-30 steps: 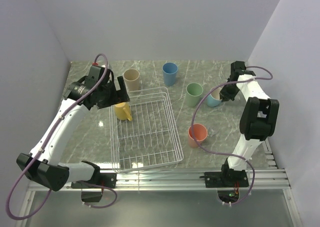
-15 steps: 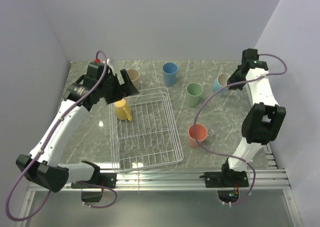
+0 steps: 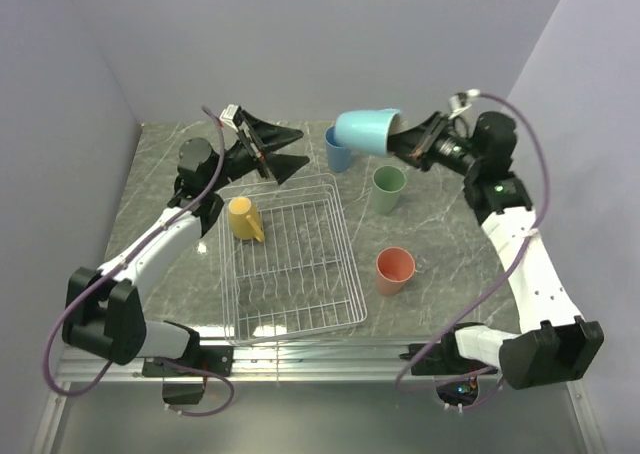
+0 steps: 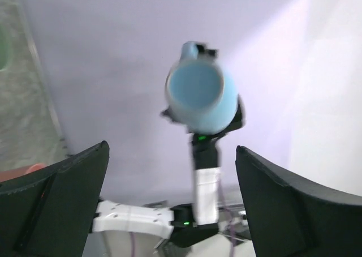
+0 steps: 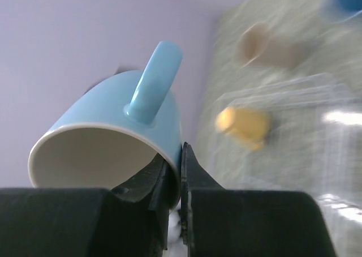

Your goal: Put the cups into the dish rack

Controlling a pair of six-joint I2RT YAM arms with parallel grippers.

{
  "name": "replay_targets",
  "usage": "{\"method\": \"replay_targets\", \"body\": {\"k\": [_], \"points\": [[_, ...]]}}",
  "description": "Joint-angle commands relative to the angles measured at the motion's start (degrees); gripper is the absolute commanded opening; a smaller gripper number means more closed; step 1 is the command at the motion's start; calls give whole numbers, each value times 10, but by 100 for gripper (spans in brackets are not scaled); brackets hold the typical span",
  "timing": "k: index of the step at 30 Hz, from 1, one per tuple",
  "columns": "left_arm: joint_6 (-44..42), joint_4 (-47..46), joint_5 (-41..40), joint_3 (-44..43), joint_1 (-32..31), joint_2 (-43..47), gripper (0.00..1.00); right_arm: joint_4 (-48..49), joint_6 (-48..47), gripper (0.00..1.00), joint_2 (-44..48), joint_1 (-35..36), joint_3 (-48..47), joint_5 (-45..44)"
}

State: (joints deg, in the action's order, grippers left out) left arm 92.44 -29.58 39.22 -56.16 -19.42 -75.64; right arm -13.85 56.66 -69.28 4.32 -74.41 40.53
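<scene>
My right gripper (image 3: 405, 142) is shut on the rim of the light-blue mug (image 3: 366, 131), held tilted in the air above the table's far side; the right wrist view shows one finger inside the mug (image 5: 113, 121) and one outside. My left gripper (image 3: 282, 150) is open and empty, raised beyond the far left corner of the white dish rack (image 3: 290, 274) and facing the mug (image 4: 201, 95). The yellow mug (image 3: 243, 217) lies in the rack's far left corner. The blue cup (image 3: 336, 154), green cup (image 3: 388, 188) and salmon cup (image 3: 395, 270) stand on the table. The beige cup (image 5: 257, 42) shows blurred.
Grey walls close in the marble table at the back and both sides. The green and salmon cups stand right of the rack, the blue cup behind it. A metal rail with the arm bases (image 3: 450, 354) runs along the near edge.
My right gripper has lifted the light-blue mug off the table at the far right and swung it up and left. My left gripper has risen away from the yellow mug in the rack.
</scene>
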Motion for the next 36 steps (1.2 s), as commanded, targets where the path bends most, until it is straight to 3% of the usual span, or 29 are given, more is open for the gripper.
{"method": "replay_targets", "body": {"k": [1, 5, 11, 14, 16, 19, 22, 36], "points": [[153, -276, 23, -16, -11, -24, 99, 252, 145, 0, 21, 52, 64, 69], [211, -352, 5, -24, -25, -44, 99, 334, 200, 0, 20, 82, 88, 70], [185, -320, 9, -7, -39, -29, 99, 359, 202, 0, 11, 99, 80, 74], [134, -246, 14, -16, -49, -16, 100, 362, 200, 0, 12, 113, 83, 69], [92, -144, 8, -25, -57, -2, 99, 376, 202, 0, 13, 124, 90, 68], [89, -151, 8, -27, -62, -3, 99, 377, 199, 0, 13, 132, 95, 72], [107, -190, 3, -18, -61, -3, 99, 363, 181, 0, 19, 136, 98, 71], [98, -206, 41, -50, -67, -7, 99, 254, 61, 0, 64, 146, 131, 44]]}}
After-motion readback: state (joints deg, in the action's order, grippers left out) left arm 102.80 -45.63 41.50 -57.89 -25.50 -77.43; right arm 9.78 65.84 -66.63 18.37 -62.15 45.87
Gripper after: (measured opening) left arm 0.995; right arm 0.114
